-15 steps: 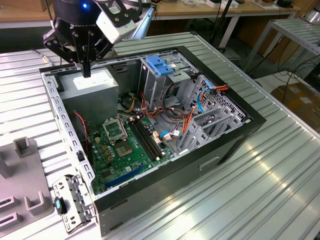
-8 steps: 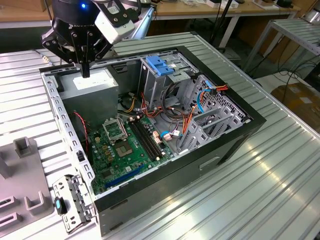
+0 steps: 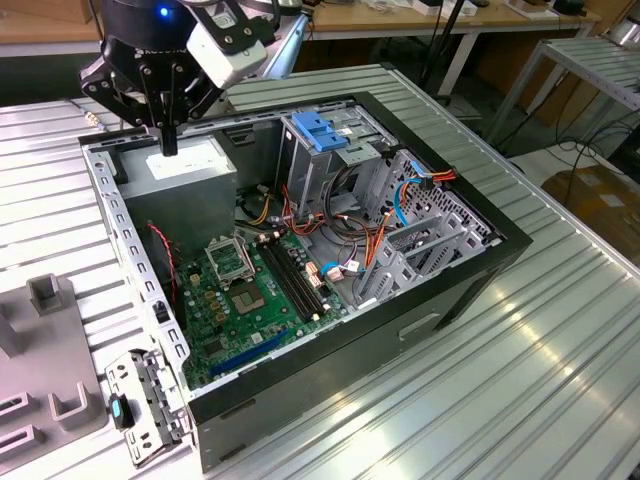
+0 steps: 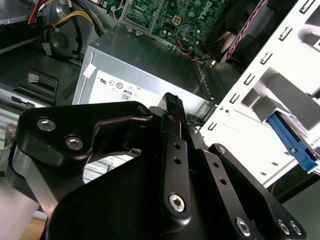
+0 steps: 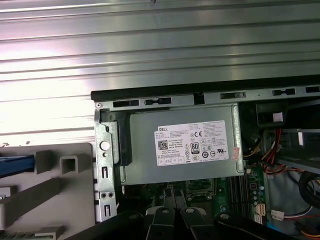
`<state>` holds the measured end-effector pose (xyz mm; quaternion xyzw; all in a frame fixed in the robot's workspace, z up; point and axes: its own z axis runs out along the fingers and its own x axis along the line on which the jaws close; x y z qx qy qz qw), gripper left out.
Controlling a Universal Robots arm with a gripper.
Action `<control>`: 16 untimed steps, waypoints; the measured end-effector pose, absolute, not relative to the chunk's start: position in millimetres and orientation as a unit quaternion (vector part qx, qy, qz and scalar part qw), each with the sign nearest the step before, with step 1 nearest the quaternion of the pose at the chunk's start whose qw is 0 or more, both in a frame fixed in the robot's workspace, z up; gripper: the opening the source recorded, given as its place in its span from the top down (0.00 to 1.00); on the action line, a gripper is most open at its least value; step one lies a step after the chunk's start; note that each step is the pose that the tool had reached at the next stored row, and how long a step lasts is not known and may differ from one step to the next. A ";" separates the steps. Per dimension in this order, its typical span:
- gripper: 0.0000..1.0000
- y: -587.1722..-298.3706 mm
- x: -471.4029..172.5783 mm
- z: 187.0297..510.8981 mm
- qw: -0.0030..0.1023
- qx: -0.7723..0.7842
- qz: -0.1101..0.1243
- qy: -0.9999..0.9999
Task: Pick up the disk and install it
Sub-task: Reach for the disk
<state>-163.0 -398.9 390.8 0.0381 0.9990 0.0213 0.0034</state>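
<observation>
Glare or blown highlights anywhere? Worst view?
Exterior view: mild light streaks on the ribbed silver metal table. First wrist view: worst, broad glare bands across that table, though the white sticker on the grey power-supply box isn't washed out. Second wrist view: white perforated metal panel nearly blown out.

Exterior view: bright, even light from overhead, soft shadows only. The ribbed silver metal table [image 3: 560,330] throws white glare streaks well away from the black pincer [image 3: 168,140], past the open black computer case [image 3: 470,270]. Case interior is dimmer, esp. the side wall of the grey metal power-supply box [image 3: 185,195] under the pincer. A small blue lamp [image 3: 163,12] glows above the fingers.

First wrist view: table ribs [image 5: 50,85] beyond the box blow out to near-white. The box's white sticker [image 5: 195,142] has no glare.

Second wrist view: pincer's black links carry a dull sheen. The pale slotted metal panel [image 4: 295,55] beside them is overexposed, and the green circuit board [image 4: 175,15] past the fingertip is dim.
</observation>
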 end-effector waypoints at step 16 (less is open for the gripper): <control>0.89 -398.9 -175.5 390.5 0.003 0.038 0.021 0.999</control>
